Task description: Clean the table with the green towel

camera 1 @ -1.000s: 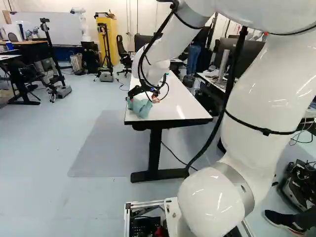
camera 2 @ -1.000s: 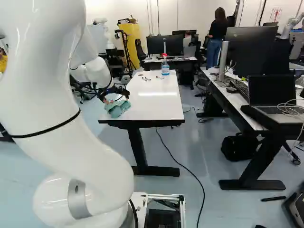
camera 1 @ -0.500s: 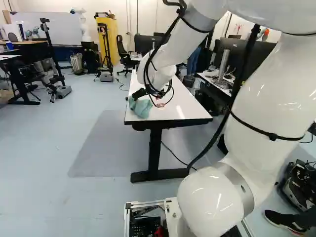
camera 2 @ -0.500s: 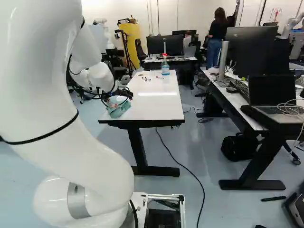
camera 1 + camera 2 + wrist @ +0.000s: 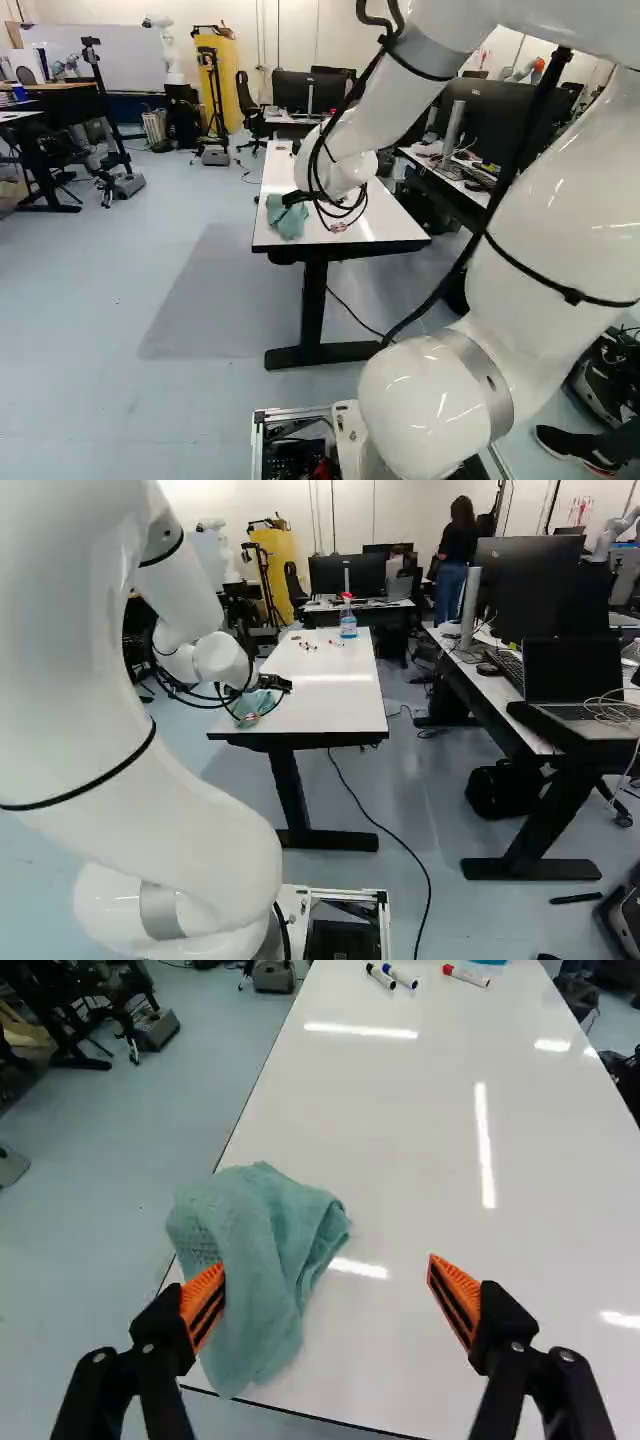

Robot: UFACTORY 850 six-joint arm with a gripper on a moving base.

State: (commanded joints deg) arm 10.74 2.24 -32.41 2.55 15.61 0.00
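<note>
Green towel (image 5: 262, 1295), crumpled at table (image 5: 400, 1370) corner, my 10 o'clock | my gripper (image 5: 325, 1265): fingers wide apart, nothing clamped | risk: closing off-centre might shove it over the 9 o'clock edge

Arm (image 5: 565, 210): glossy white, rounded; grey ring (image 5: 482, 372) at near joint; black cable (image 5: 530, 125), black straps (image 5: 573, 296). Gripper (image 5: 278, 684): black, silvery screws (image 5: 148, 1348), two fingers, ribbed orange pads (image 5: 458, 1285), black stripes.

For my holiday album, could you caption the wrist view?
Open, orange-padded fingers above a white table, a rumpled green towel by one, three markers farther ahead.
</note>
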